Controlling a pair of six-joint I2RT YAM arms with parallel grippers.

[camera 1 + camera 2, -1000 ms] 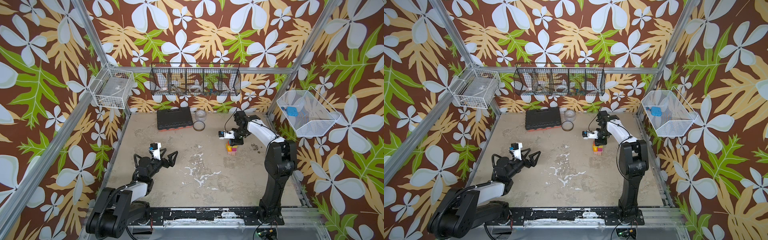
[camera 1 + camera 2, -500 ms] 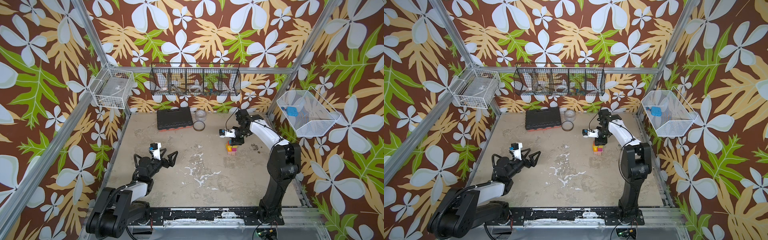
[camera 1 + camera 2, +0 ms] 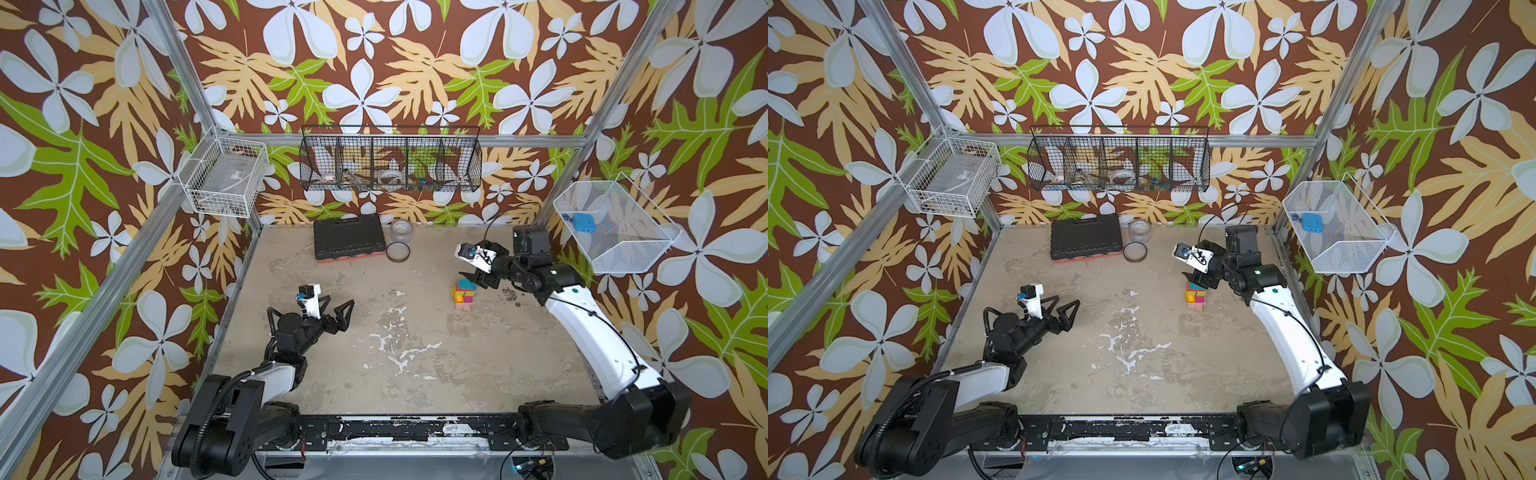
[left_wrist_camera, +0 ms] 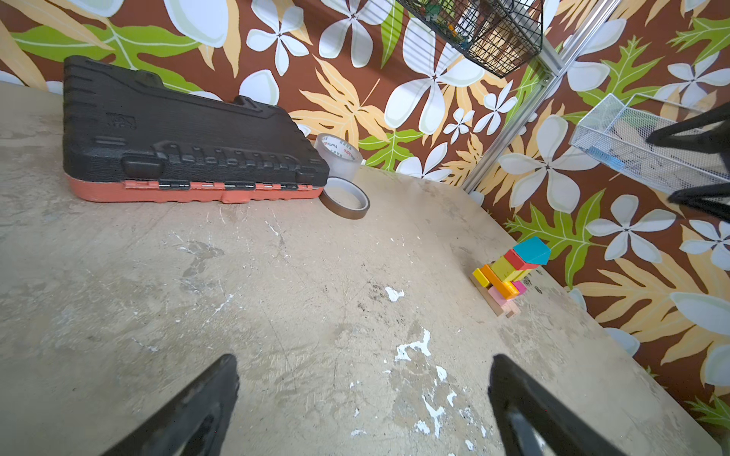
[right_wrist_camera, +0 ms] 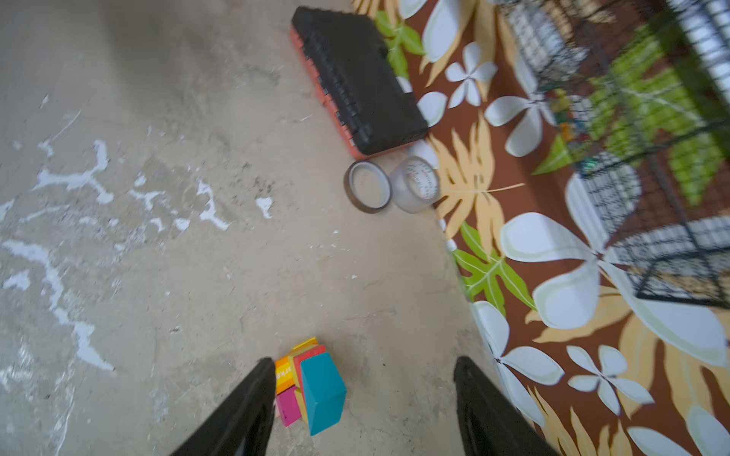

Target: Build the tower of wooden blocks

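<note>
The wood block tower stands on the table's right side, toward the back. It has a pink base, yellow, orange, magenta and red blocks in the middle, and a teal block on top. My right gripper hovers open well above it. The teal block sits free well below the fingers. My left gripper stands wide open over bare table on the left, holding nothing.
A black tool case lies at the back wall, with a brown tape roll and a clear tape roll beside it. Wire baskets hang on the walls. White paint flecks mark the tabletop.
The right gripper's jaws have spread apart, letting go of the teal block on the tower, and the wrist has risen well away and turned. The left arm has not moved.
</note>
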